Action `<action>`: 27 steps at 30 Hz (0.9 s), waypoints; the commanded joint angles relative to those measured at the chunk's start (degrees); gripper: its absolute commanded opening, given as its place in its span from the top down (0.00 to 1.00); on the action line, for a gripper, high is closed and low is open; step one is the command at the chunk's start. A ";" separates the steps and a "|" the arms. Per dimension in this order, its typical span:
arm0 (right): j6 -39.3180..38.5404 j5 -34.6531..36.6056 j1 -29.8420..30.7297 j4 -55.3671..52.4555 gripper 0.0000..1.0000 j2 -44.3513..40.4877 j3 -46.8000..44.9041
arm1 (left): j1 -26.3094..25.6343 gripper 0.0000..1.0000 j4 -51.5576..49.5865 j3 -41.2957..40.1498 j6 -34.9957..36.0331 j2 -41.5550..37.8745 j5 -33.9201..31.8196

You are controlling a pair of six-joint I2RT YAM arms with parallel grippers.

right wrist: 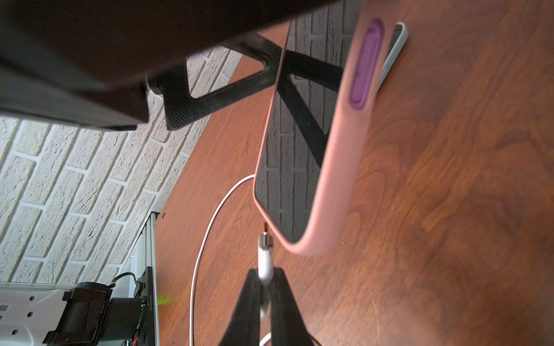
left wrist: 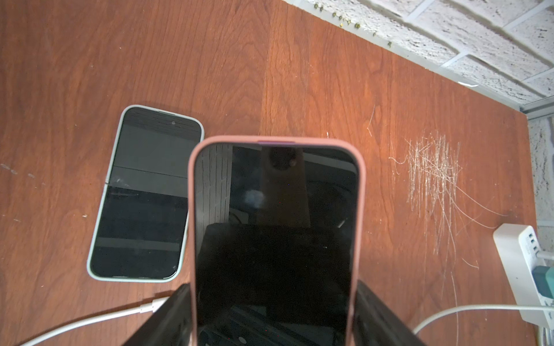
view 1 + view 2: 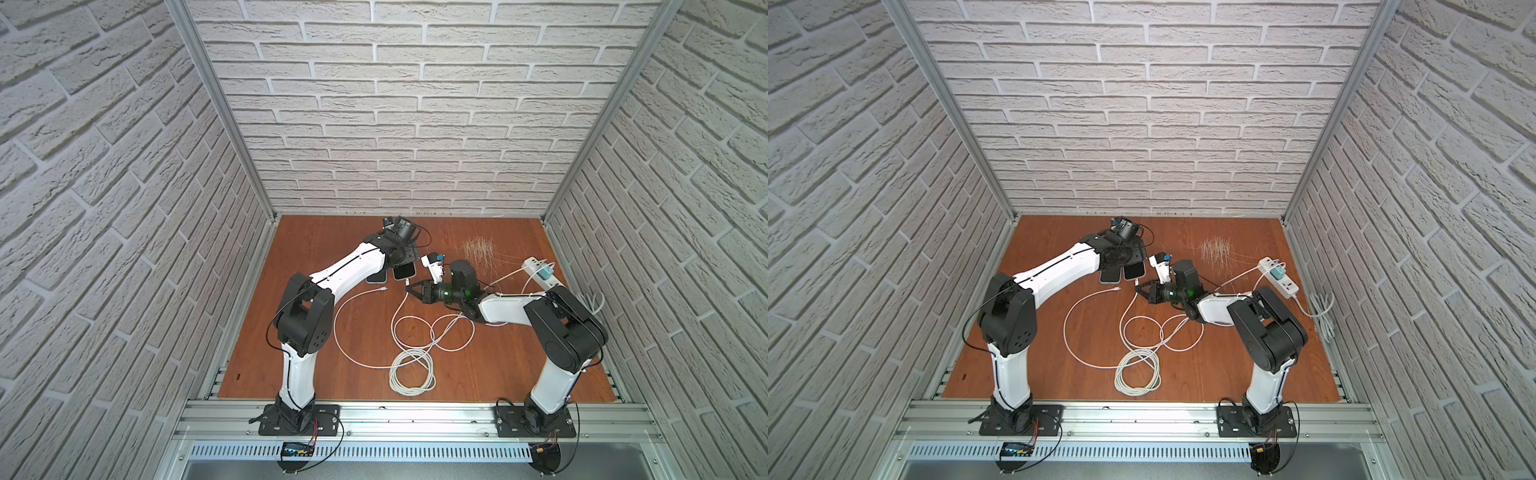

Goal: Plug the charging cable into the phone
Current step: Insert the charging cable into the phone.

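I judge the phone [image 2: 275, 209] rigid, slick: left gripper [image 2: 272, 299] clamps its edges; right gripper [image 1: 266, 273], at six o'clock, pinches the plug [image 1: 265, 254].

Desk [image 3: 478, 374] layout.

- Rear centre: held phone [image 2: 275, 209] sits between the fingers of the left hand [image 2: 272, 286], its near end raised off the desk.
- Flat phone [image 2: 144, 194] lies on the desk just beside the held phone, on its left.
- Right hand [image 1: 266, 271] is in front and slightly right of the held phone. The plug [image 1: 265, 254] is between its fingers, tip close to the phone's near end. Contact cannot be told.
- Loose cable end [image 3: 384, 288] lies just in front of the flat phone.
- Cable coil [image 3: 411, 374] is at front centre.
- Power strip [image 3: 542, 272] is at rear right, near the right wall.
- Scratched patch [image 3: 478, 249] lies between strip and phones, behind the right hand.
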 commanded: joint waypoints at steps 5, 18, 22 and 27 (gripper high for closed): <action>0.32 -1.35 0.47 0.11 0.97 0.79 1.45 | -0.37 0.69 4.01 -0.72 1.22 -4.31 0.47; 0.36 -1.50 0.47 0.84 0.96 0.51 1.03 | -0.34 0.69 4.52 -1.41 1.56 -4.72 0.92; 0.65 -1.86 0.42 1.75 0.97 0.23 0.62 | -0.15 0.68 4.92 -1.95 1.49 -4.74 0.99; 1.24 -2.05 0.12 2.33 0.96 0.41 0.49 | -0.09 0.68 5.44 -2.56 1.57 -4.93 1.30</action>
